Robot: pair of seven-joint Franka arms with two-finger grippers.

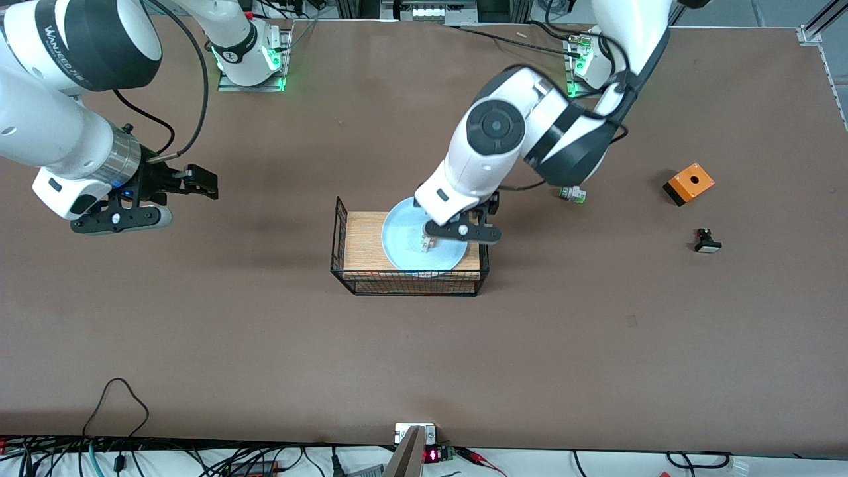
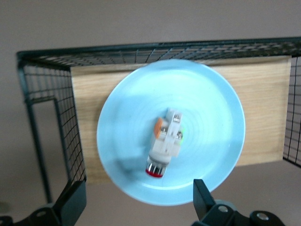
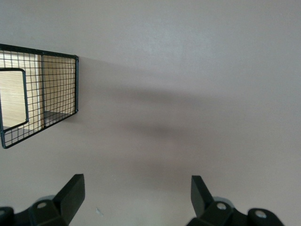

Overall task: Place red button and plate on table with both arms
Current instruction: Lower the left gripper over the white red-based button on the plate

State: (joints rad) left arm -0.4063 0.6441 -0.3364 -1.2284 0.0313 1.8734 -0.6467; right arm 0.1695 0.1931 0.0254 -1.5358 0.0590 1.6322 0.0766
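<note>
Plate [image 2: 207,141] under left gripper [image 2: 136,200] — red button [image 2: 165,143] visible

Plate [image 2: 207,136]: plain light blue. Red button [image 2: 165,143]: whitish body, dark red cap, orange and green bits, below left end effector [image 2: 136,200]. Rack [image 1: 411,281]: black wire grid, pale wood-grain top. Worktop [image 1: 424,358]: matt brown. Box [image 1: 689,183]: orange, black base. Both end effectors black; right end effector [image 3: 136,197].

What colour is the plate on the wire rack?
Light blue plate, clearest in the left wrist view.
</note>
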